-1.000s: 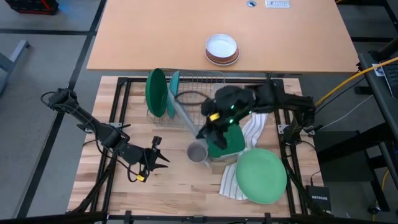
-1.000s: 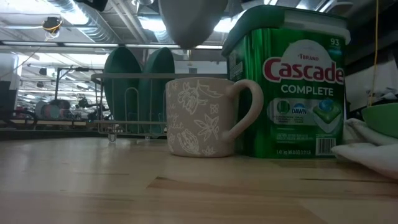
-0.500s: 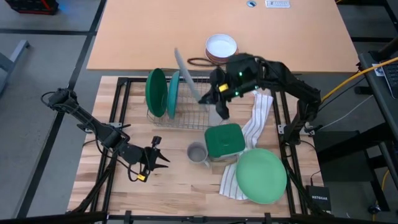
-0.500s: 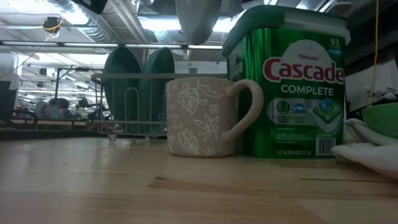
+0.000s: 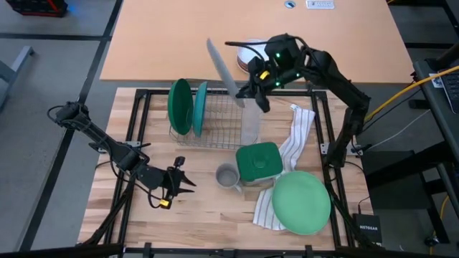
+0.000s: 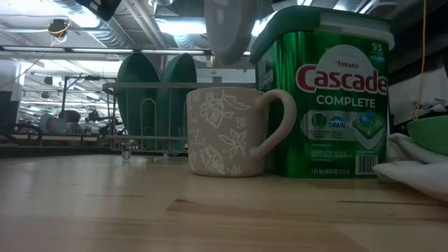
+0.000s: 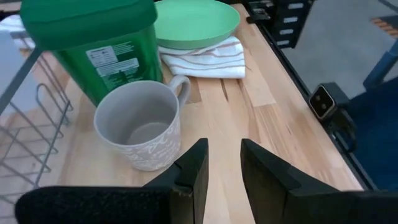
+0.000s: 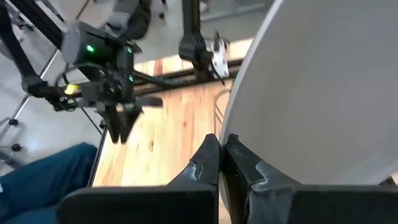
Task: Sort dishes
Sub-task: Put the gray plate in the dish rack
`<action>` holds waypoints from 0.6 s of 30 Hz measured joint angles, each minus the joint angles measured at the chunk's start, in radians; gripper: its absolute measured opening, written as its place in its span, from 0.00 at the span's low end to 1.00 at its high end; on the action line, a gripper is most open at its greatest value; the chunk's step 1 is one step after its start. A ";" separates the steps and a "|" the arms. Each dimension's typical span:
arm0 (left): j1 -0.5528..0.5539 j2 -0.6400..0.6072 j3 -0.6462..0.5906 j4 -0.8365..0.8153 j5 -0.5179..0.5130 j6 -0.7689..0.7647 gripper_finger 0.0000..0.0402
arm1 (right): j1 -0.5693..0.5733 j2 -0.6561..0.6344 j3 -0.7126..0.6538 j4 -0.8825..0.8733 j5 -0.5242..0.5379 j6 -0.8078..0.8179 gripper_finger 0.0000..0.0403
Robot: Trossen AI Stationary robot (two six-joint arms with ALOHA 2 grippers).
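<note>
In the high view, the left gripper point(image 5: 188, 184) waits at lower left, jaws narrowly apart, holding nothing. Left of centre, the dark green plate point(image 5: 179, 106) and teal plate point(image 5: 200, 108) stand upright in the rack point(image 5: 222, 127). At upper centre the right gripper point(image 5: 242, 92) pinches the grey plate point(image 5: 222, 68) above the rack. The light green plate point(image 5: 301, 202) lies on the towel point(image 5: 295, 140) at lower right.

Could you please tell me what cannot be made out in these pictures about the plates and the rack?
- Grey plate: in the low view only its lower part shows; the top edge cuts it off.
- Light green plate: in the low view only a sliver shows, at the right edge.
- Rack: the mug and detergent tub hide its right part in the low view.
</note>
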 joint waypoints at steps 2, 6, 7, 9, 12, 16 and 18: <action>0.000 0.000 0.000 0.000 -0.008 -0.028 0.21 | -0.031 0.000 0.000 -0.050 -0.027 -0.025 0.01; 0.000 0.000 0.000 0.000 -0.028 -0.072 0.21 | -0.088 0.000 0.000 -0.137 -0.090 -0.085 0.01; 0.000 0.000 0.000 0.000 -0.034 -0.080 0.21 | -0.104 0.000 0.000 -0.150 -0.113 -0.100 0.01; 0.000 0.000 0.000 0.000 -0.048 -0.091 0.21 | -0.135 0.000 0.000 -0.173 -0.149 -0.129 0.01; 0.003 0.000 0.000 0.000 -0.065 -0.093 0.21 | -0.185 0.000 0.000 -0.210 -0.203 -0.176 0.01; 0.016 0.000 0.000 0.001 -0.090 -0.104 0.21 | -0.252 0.000 0.000 -0.292 -0.282 -0.251 0.01; 0.029 0.000 0.000 0.000 -0.093 -0.110 0.21 | -0.281 0.000 -0.011 -0.331 -0.320 -0.291 0.01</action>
